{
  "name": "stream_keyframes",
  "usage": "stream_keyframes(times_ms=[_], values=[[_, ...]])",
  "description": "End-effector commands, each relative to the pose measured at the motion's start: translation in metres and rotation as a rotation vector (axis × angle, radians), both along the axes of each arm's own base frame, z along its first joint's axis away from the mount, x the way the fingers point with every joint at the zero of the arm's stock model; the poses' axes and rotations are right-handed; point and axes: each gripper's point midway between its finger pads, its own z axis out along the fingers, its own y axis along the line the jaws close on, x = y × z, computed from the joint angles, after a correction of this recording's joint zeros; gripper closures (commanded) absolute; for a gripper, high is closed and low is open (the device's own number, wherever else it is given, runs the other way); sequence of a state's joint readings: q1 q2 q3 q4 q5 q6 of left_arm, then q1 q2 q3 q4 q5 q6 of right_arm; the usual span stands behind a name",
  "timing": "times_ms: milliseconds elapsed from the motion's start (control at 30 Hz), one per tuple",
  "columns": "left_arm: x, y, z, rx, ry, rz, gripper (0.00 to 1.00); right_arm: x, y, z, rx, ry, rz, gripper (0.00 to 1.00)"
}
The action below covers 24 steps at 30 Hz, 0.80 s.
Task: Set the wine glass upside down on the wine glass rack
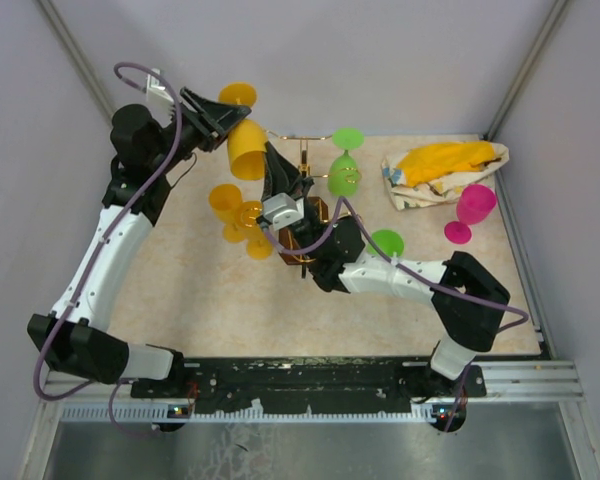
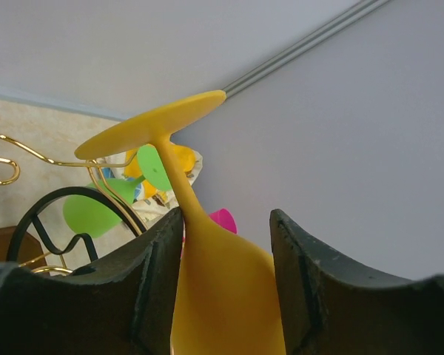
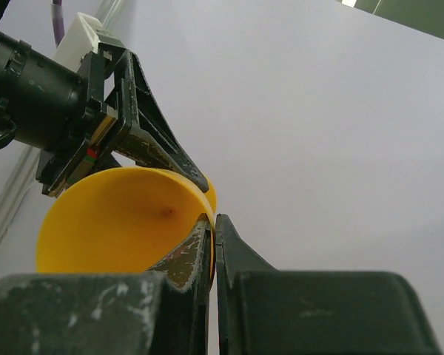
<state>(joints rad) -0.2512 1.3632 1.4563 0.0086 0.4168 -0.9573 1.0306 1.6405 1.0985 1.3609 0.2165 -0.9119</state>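
Currently the left fingers [image 2: 152,281] are clamping the yellow wine glass [image 1: 246,148] aloft, foot uppermost, just left of the wine glass rack [image 1: 318,212]. The right fingers [image 3: 240,259] are pinching its rim. Uneven pulling between the arms could be twisting it loose.

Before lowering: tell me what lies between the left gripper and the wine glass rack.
Top view: the held yellow wine glass, its rim pinched by the right gripper.

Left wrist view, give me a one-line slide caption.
Left gripper holding a yellow plastic wine glass foot-up beside the thin gold wire rack.
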Motion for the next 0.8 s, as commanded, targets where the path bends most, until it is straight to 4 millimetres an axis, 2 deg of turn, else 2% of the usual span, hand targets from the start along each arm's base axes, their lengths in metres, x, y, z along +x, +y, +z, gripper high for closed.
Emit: stream_keyframes(times_ms=[0, 300, 600, 767], values=[[-0.005, -0.004, 0.020, -0.019, -0.060, -0.029, 0.50, -0.011, -0.011, 0.022, 0.081, -0.059, -0.004, 1.00], [-0.003, -0.008, 0.017, -0.020, -0.061, -0.050, 0.65, -0.012, -0.007, 0.020, 0.073, -0.056, 0.015, 1.00], [-0.008, -0.016, 0.032, -0.008, -0.143, -0.113, 0.68, -0.021, -0.012, 0.024, 0.103, -0.029, 0.145, 1.00], [-0.011, -0.019, 0.033, 0.001, -0.160, -0.141, 0.73, -0.021, -0.021, 0.024, 0.103, -0.010, 0.160, 1.00]])
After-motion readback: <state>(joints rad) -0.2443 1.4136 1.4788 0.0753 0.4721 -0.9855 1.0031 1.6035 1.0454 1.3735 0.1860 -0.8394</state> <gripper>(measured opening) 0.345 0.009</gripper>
